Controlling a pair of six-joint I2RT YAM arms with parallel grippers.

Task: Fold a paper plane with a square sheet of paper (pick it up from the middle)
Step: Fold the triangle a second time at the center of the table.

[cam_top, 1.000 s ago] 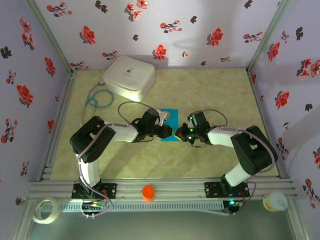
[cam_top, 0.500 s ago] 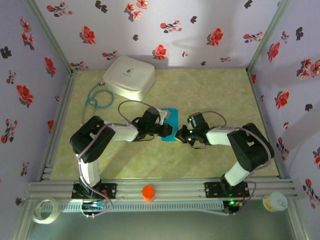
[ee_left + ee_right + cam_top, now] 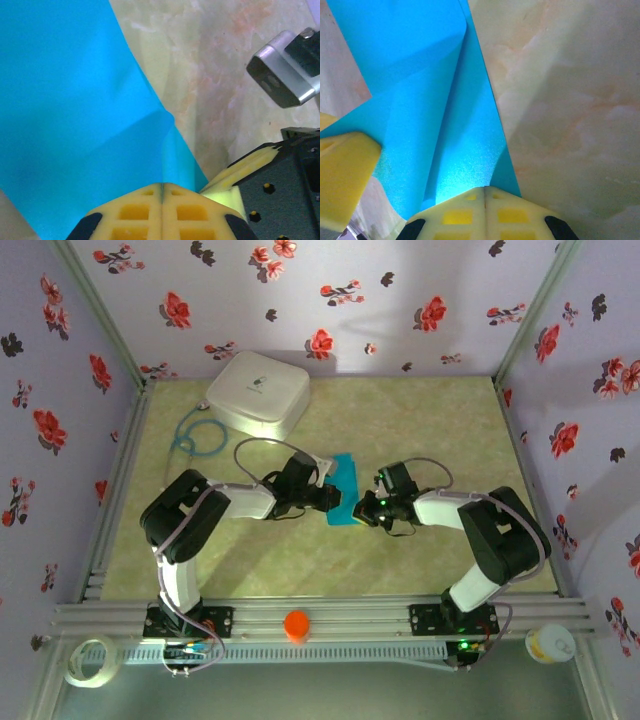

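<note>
Paper (image 3: 344,480), bright blue and creased lengthwise, sits over the middle of the table (image 3: 440,430) between both claws. Left claw (image 3: 162,186) is clamped tight on one side, right claw (image 3: 485,189) pinches the other. White box (image 3: 258,390) stands well apart, back left

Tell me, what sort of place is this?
Likely a small robot test booth: flowered walls close in a marbled table, and two arms, left and right, are bolted to a metal rail at its near edge.
</note>
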